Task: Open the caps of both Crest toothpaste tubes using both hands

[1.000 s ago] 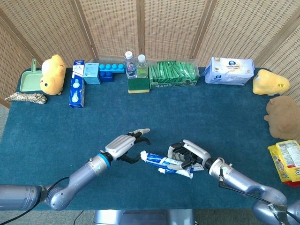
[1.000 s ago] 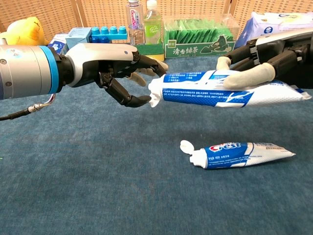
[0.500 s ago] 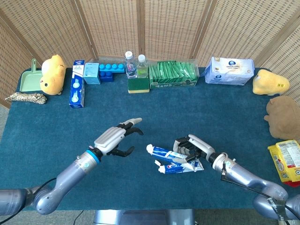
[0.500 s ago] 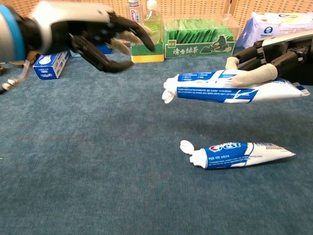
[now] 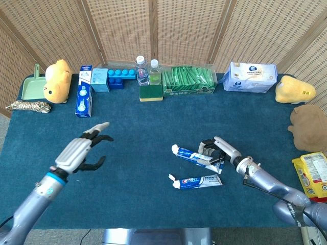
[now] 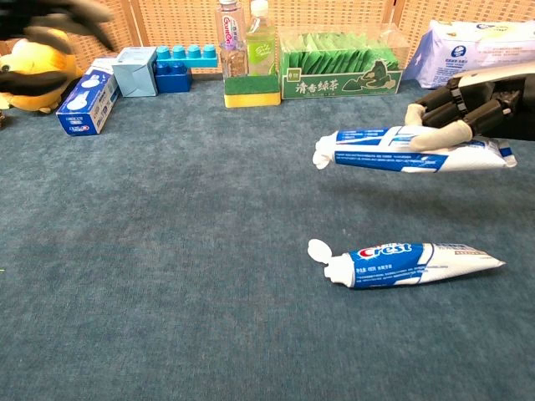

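Observation:
My right hand (image 5: pixel 218 151) (image 6: pixel 468 113) grips a blue-and-white Crest toothpaste tube (image 5: pixel 193 155) (image 6: pixel 393 151) by its tail and holds it level above the cloth, white cap end pointing left with the lid flipped open. A second Crest tube (image 5: pixel 198 181) (image 6: pixel 414 262) lies flat on the blue tablecloth just in front of it, its white cap lid flipped open at the left end. My left hand (image 5: pixel 82 150) hovers far to the left with fingers spread and nothing in it; the chest view shows it only as a dark blur (image 6: pixel 50 38) at the top left corner.
Along the back edge stand a light bulb box, blue blocks (image 5: pixel 115 77), two bottles (image 5: pixel 147 70), a sponge (image 5: pixel 151 92), a green packet box (image 5: pixel 189 81) and a tissue pack (image 5: pixel 251 77). Plush toys (image 5: pixel 56 80) (image 5: pixel 294 89) sit at both sides.
My left hand has let go of the cap end and pulled away left and back. My right hand has carried the held tube to the right.

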Robot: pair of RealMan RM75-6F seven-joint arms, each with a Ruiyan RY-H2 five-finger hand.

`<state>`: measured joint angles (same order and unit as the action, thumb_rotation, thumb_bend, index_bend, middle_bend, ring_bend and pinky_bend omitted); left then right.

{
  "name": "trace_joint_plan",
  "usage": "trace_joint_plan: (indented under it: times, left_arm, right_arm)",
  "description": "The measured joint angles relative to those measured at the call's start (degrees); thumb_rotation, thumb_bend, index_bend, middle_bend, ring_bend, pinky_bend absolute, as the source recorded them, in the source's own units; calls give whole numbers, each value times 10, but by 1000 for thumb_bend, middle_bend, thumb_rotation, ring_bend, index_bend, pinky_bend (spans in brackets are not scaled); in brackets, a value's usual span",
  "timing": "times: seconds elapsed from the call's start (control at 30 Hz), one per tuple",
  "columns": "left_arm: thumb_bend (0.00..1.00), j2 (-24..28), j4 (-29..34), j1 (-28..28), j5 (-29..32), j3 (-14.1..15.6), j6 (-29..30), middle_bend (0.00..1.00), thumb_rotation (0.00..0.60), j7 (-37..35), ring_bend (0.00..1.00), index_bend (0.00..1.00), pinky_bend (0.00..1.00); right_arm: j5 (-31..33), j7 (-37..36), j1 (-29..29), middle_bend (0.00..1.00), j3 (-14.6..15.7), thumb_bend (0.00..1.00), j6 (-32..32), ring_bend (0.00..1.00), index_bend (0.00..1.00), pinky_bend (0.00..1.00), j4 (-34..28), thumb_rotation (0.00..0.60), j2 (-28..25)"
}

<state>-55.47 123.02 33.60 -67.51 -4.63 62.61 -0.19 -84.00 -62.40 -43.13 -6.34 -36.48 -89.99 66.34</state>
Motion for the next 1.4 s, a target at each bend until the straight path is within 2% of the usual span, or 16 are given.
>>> trace_joint_plan:
  times: [0.13, 0.23, 0.33, 0.47, 0.63, 0.8, 1.0, 1.13, 1.4]
  left_arm:
    - [426, 27, 4, -49, -35, 24, 40, 32, 600, -13, 0, 243, 67]
    - [426, 40, 4, -74, -45, 35, 62, 32, 600, -23, 0, 243, 66]
    - [426, 48, 1, -94, -46, 39, 78, 32, 600, -34, 0, 243, 66]
    - [426, 55, -3, -121, -44, 44, 102, 32, 600, -43, 0, 243, 65]
    - [426, 52, -9, -146, -41, 45, 121, 31, 600, -44, 0, 243, 62]
    - [426, 46, -11, -156, -38, 41, 127, 31, 600, -40, 0, 243, 59]
    - [426, 36, -19, -169, -41, 38, 140, 32, 600, -23, 0, 242, 48]
    - [428, 21, -30, -183, -51, 42, 146, 36, 600, -17, 0, 243, 42]
    - [426, 11, -49, -204, -75, 57, 156, 65, 600, -2, 0, 243, 31]
  right_arm:
    - [-5, 14, -2, 547, 8, 430, -1, 396, 690, 236, 32, 600, 13]
    - [-9, 16, -1, 499, 13, 433, -3, 335, 627, 203, 48, 600, 18]
    - [-16, 13, 2, 450, 17, 433, -14, 269, 576, 186, 61, 600, 21]
    - [-33, 2, 12, 420, 25, 417, -43, 237, 528, 173, 81, 599, 24]
    - [-53, -21, 24, 389, 37, 347, -80, 189, 469, 161, 108, 519, 27]
    - [-57, -34, 32, 375, 42, 308, -102, 171, 451, 158, 118, 485, 27]
    - [-46, -24, 58, 363, 35, 287, -163, 155, 449, 158, 118, 510, 27]
    - [-27, 31, 82, 367, 25, 276, -206, 161, 453, 158, 106, 600, 27]
    - [4, 209, 143, 376, 18, 288, -292, 184, 468, 163, 30, 600, 14]
